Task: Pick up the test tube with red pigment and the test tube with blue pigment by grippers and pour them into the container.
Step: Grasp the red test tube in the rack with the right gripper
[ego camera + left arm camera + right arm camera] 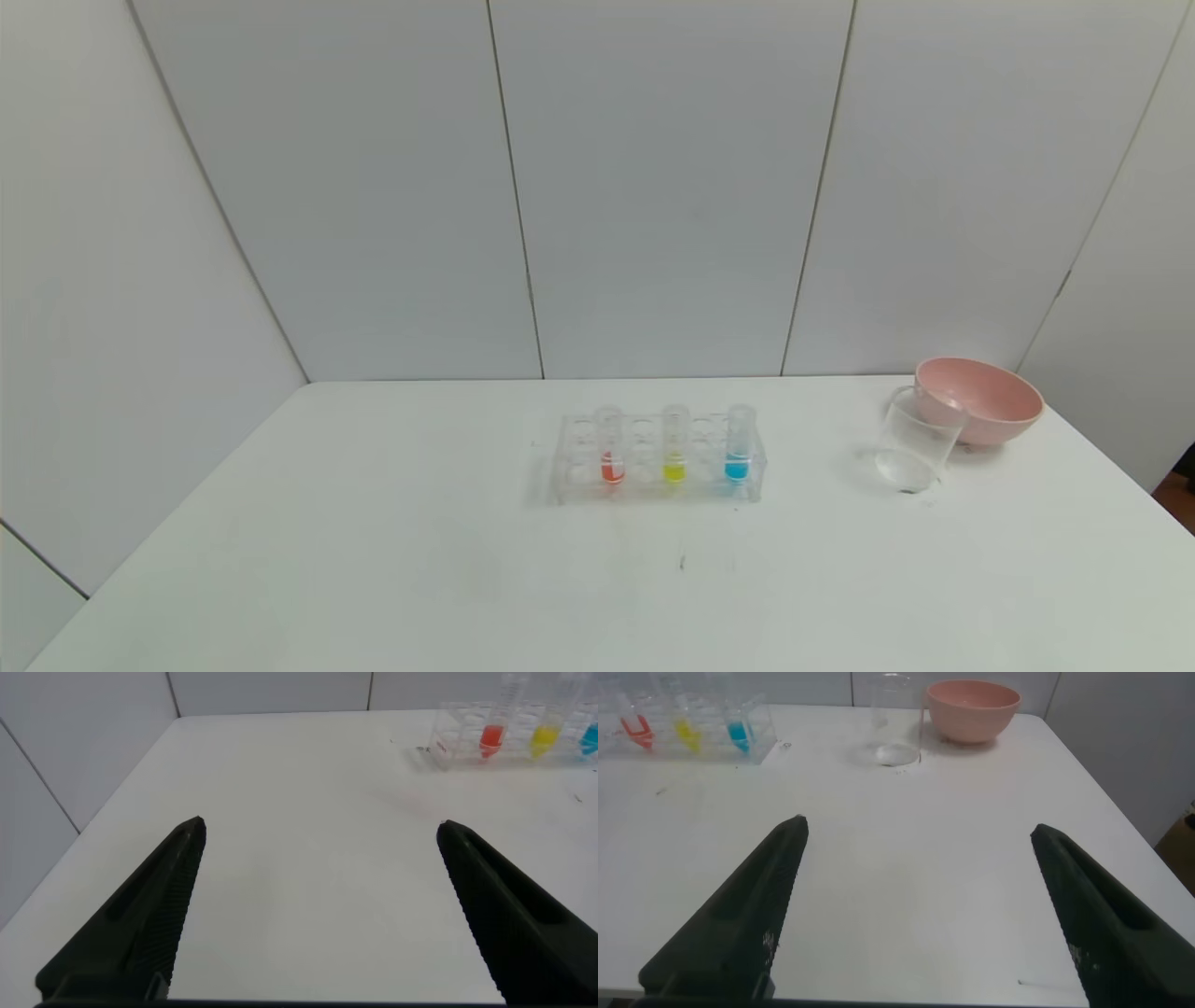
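A clear rack (659, 490) stands mid-table and holds three upright tubes: the test tube with red pigment (611, 446) on the left, a yellow one (674, 444) in the middle, the test tube with blue pigment (738, 442) on the right. A clear glass container (918, 441) stands to the right of the rack. Neither gripper shows in the head view. My left gripper (320, 829) is open and empty over bare table, far from the red tube (491, 735). My right gripper (917, 829) is open and empty, short of the blue tube (738, 734) and the container (896, 721).
A pink bowl (982, 399) sits just behind the container near the table's right rear corner; it also shows in the right wrist view (973, 709). White wall panels close the back and left. The table's right edge (1134, 481) drops off near the bowl.
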